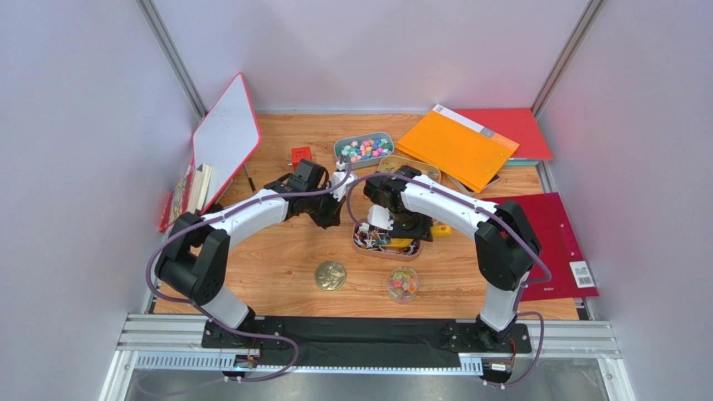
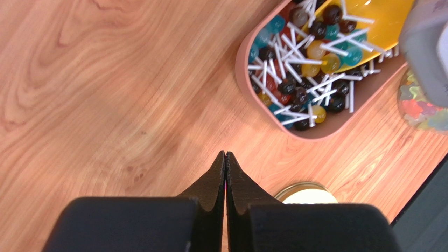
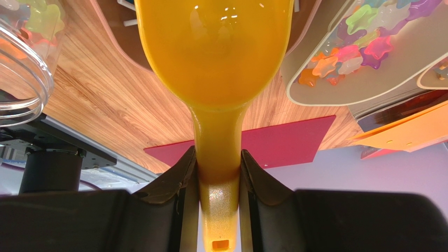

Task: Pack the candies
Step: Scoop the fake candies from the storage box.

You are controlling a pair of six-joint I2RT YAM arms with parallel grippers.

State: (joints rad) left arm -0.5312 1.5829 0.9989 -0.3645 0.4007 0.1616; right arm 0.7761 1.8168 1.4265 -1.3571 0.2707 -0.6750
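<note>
A pink oval tray (image 2: 243, 71) holds several lollipop candies (image 2: 294, 79) with white sticks. In the overhead view my right gripper (image 1: 410, 232) hangs over this tray (image 1: 361, 242). It is shut on the handle of a yellow scoop (image 3: 215, 52), seen close up between its fingers (image 3: 218, 163). The scoop's bowl (image 2: 381, 18) sits in the tray. A grey tray (image 1: 341, 150) at the back holds star-shaped candies (image 3: 342, 58). A clear jar (image 1: 402, 284) also holds some candies. My left gripper (image 2: 225, 155) is shut and empty over bare wood, left of the pink tray.
A round gold lid (image 1: 330, 275) lies near the front. A red cube (image 1: 300, 154) and a leaning whiteboard (image 1: 226, 134) stand back left. Orange (image 1: 456, 149) and red folders (image 1: 559, 238) lie on the right. A tan tray (image 1: 423, 167) sits behind the right arm.
</note>
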